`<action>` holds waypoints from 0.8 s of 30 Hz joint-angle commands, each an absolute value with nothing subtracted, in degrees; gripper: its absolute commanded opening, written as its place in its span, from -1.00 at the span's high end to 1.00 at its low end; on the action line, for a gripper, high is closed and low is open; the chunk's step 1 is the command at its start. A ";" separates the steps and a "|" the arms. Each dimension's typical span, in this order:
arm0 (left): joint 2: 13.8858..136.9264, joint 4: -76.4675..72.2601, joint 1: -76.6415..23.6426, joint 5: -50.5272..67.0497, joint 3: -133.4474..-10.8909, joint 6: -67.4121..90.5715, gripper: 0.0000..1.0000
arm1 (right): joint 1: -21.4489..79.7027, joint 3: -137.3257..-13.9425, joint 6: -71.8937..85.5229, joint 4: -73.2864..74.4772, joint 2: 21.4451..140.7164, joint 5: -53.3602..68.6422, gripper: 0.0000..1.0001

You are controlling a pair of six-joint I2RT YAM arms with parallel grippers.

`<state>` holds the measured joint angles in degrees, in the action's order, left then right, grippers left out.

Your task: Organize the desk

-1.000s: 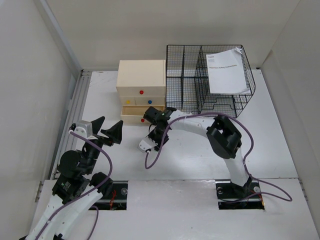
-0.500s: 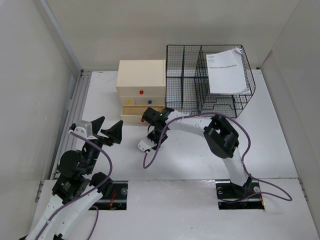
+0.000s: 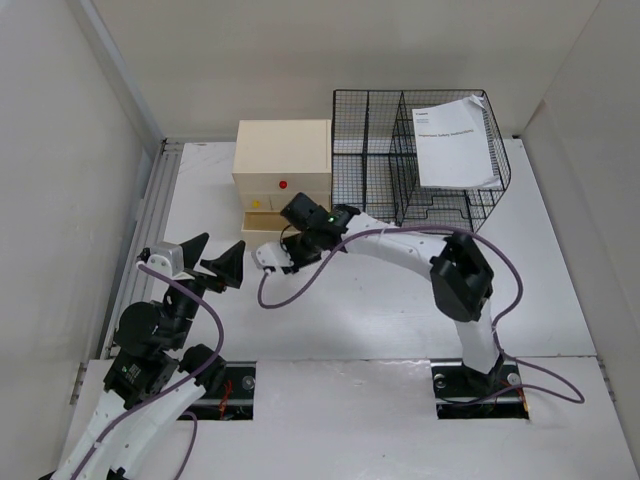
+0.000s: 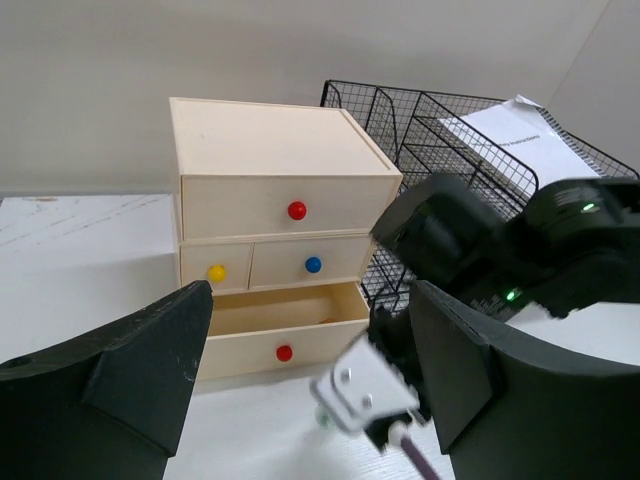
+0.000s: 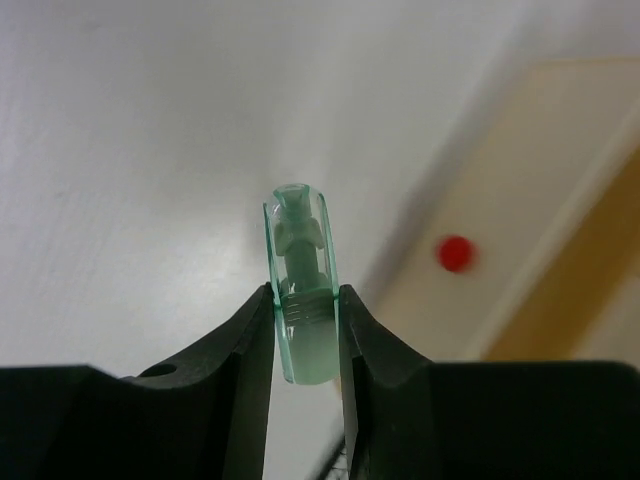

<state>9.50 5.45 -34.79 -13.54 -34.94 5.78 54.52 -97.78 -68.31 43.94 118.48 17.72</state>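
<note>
My right gripper [image 5: 305, 300] is shut on a small translucent green plastic piece [image 5: 300, 290] that sticks up between its fingers. In the top view this gripper [image 3: 283, 255] hangs low over the white desk [image 3: 380, 310], just in front of the open bottom drawer [image 3: 262, 228] of the cream drawer box [image 3: 282, 150]. That drawer's red knob [image 5: 455, 253] shows blurred to the right of the piece. My left gripper [image 4: 305, 300] is open and holds nothing. It hovers at the left [image 3: 215, 258], facing the drawer box [image 4: 270, 140] and the right arm's wrist [image 4: 365, 390].
A black wire-mesh rack [image 3: 400, 170] stands at the back right with a printed paper sheet [image 3: 455, 145] on it. The ribbed metal rail [image 3: 150, 230] runs along the desk's left edge. The right arm's purple cable [image 3: 290, 290] loops over the desk's middle.
The right gripper has swung left and back toward the open bottom drawer, its wrist turning, with the green piece between its fingers. The left arm has not moved.
</note>
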 commanded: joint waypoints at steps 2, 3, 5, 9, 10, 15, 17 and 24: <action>8.79 3.08 -34.63 -13.62 -34.72 4.92 -0.54 | 55.20 -98.00 -53.63 24.55 110.40 6.90 0.85; 8.79 3.08 -34.63 -13.62 -34.72 5.44 -0.54 | 55.20 -97.48 -52.48 22.43 109.69 4.77 0.85; 8.27 3.08 -34.63 -13.62 -34.72 5.45 -0.54 | 55.20 -96.77 -50.29 17.77 109.69 0.29 0.85; 8.26 3.08 -34.63 -13.62 -34.72 5.45 -0.54 | 55.20 -96.15 -48.79 14.24 112.22 -11.30 0.83; 8.26 3.08 -34.63 -13.62 -34.72 5.45 -0.54 | 55.20 -96.85 -48.78 13.54 113.02 -13.16 0.83; 8.26 3.08 -34.63 -13.62 -34.72 5.45 -0.54 | 54.67 -100.53 -47.55 13.01 117.24 -17.40 0.77; 8.26 3.08 -34.63 -13.62 -34.72 5.45 -0.54 | 54.67 -101.60 -47.55 13.01 118.91 -17.93 0.71; 8.26 3.08 -34.63 -13.62 -34.72 5.45 -0.54 | 54.15 -102.83 -46.49 13.01 120.76 -19.78 0.04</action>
<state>8.84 5.45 -34.79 -13.54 -34.94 5.80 54.46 -98.96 -47.92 16.29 121.34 -16.73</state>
